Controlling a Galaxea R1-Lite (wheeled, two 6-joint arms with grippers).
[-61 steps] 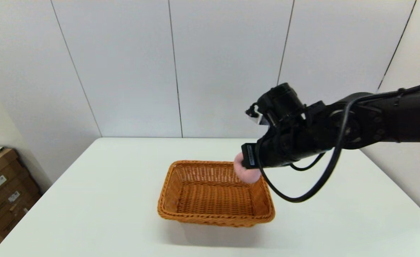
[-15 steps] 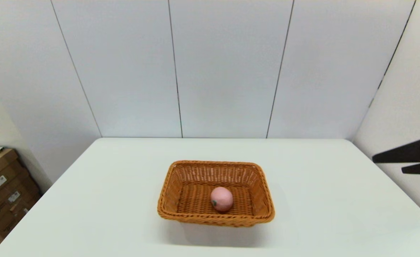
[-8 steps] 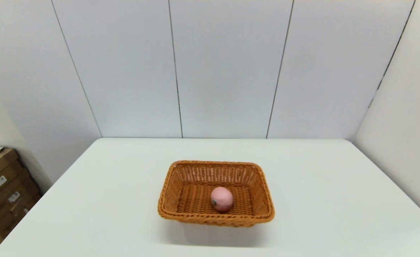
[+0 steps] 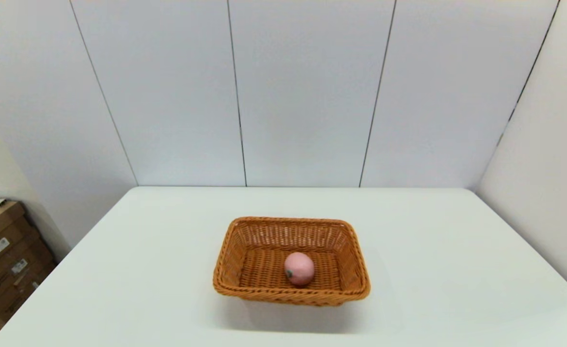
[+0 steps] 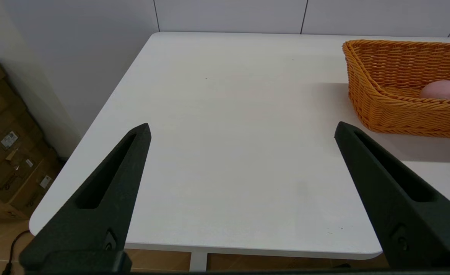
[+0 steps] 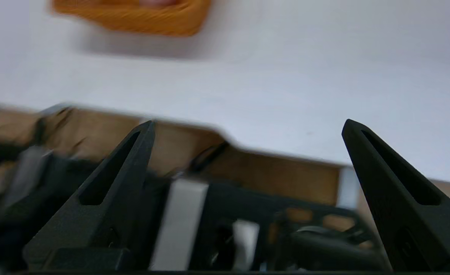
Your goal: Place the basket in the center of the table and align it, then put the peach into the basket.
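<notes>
Peach delivered, right arm gone from the head view

The peach [image 4: 299, 269] now lies loose on the floor of the basket [image 4: 291, 300], which sits squarely near the middle of the table [image 4: 456, 289]; seconds ago the right gripper [image 6: 247, 128] held it over the far right rim. That gripper, fingers spread and empty, has pulled back past the near edge. The left gripper [image 5: 242, 128] waits open at the near left. The task looks complete.
</notes>
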